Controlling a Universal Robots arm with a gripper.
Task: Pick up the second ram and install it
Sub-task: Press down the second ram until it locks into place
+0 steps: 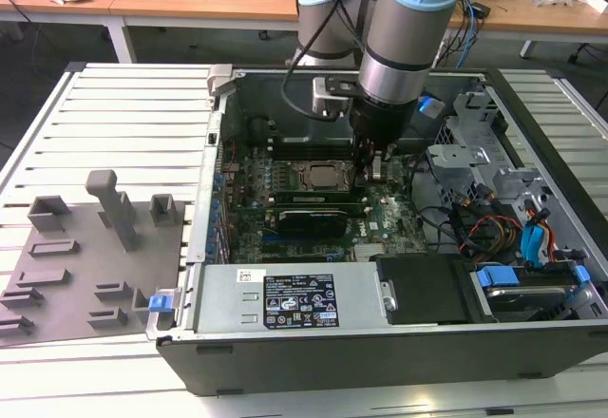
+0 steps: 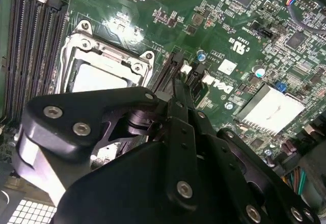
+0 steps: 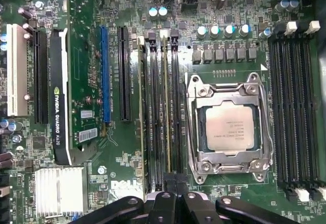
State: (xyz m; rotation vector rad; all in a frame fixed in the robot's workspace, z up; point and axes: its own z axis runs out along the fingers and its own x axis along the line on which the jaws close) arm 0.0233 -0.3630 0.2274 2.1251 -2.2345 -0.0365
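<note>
your gripper (image 1: 375,165) is down inside the open case (image 1: 532,361), over the board (image 3: 127,163), just on the exterior view's right of the cpu socket (image 1: 318,177). in the second wrist view the gripper (image 2: 177,89) has its jaws drawn almost together, with just a thin gap between them. the tips sit right over the end of a black memory slot (image 2: 165,74) next to the socket (image 2: 102,71). you cannot tell from these pictures whether the jaws actually pinch anything.

in the first wrist view the gripper (image 3: 175,186) sits at the near end of the slot bank between the socket (image 3: 229,127) and the black expansion slot (image 3: 124,76). a thin pale edge runs the length of that bank in line with the tips. that looks like the second ram (image 3: 167,112) seen edge-on, standing upright in its slot, though you cannot make out its chips or tell whether it is fully seated. a similar thin edge (image 3: 141,112) runs along the bank's far side, toward the expansion slots.

the other four slots (image 3: 295,112), past the socket, have white latches at their ends. a grey tray (image 1: 85,256) lies on the table beside the case, at the exterior view's left.
</note>
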